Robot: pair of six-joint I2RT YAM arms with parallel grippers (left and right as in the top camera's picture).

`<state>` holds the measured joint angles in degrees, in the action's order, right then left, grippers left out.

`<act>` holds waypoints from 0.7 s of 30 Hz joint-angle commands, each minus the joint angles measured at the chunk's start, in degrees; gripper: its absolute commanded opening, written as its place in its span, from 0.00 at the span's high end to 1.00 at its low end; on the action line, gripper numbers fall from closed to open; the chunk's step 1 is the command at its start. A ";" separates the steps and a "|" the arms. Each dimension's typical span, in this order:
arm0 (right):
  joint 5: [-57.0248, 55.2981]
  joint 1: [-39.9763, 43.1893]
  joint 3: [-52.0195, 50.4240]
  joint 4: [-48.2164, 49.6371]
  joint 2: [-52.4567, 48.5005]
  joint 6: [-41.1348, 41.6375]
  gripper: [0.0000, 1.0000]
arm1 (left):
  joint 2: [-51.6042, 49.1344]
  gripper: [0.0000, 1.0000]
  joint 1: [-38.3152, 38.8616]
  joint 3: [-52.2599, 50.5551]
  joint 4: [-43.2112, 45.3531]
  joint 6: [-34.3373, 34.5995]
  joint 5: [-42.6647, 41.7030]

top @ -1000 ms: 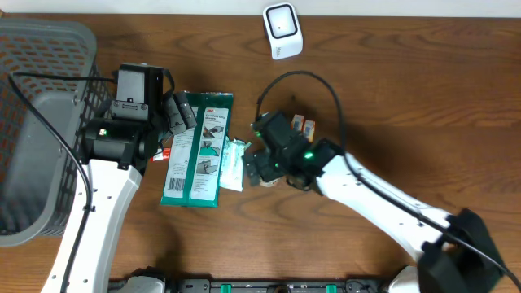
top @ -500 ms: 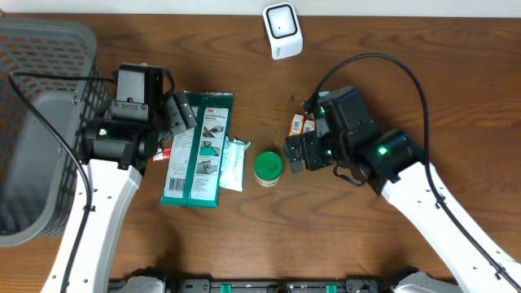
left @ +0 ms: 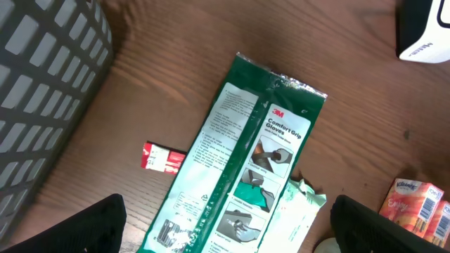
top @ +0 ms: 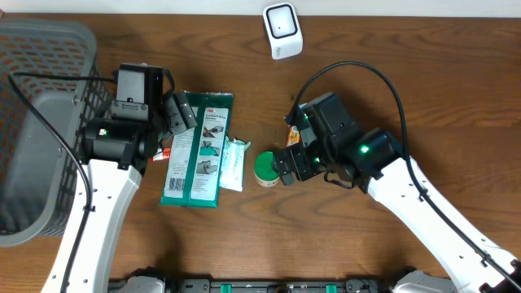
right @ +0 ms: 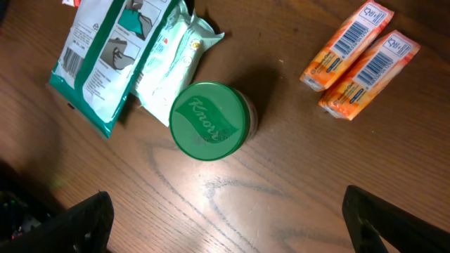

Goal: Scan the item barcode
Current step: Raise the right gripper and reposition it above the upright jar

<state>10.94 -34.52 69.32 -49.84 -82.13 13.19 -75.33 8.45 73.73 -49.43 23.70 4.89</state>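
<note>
Wooden surface (top: 391,81), cluttered. The green-lidded jar (right: 209,121) stands upright and unheld, close to the wipes packet (right: 169,60). Your right gripper (top: 285,165) hovers beside it, wide and empty; the left gripper (top: 179,115) is likewise wide. Risk: closing off-centre could tip the jar. Its barcode is unseen.

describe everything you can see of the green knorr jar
The Knorr jar is a round container with a glossy green plastic-looking lid bearing a pale Knorr logo; a pale body shows beneath. It stands upright on the wooden table, lid closed, close beside the white packet; whether they touch is unclear.
</note>
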 commanded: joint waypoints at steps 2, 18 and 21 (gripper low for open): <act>0.50 -0.42 0.20 0.39 -0.39 -1.09 0.01 | 0.11 0.07 -0.13 0.74 0.04 -0.92 0.74; 3.52 2.38 10.82 -6.99 -0.42 -4.72 0.01 | 0.11 0.07 -0.13 0.74 0.04 -0.92 0.74; 3.48 2.60 17.42 -11.19 -0.81 -4.70 0.01 | 0.11 0.07 -0.13 0.74 0.04 -0.92 0.74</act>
<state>13.58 -32.36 80.55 -59.53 -83.26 9.72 -75.33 8.45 73.73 -49.43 23.70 4.89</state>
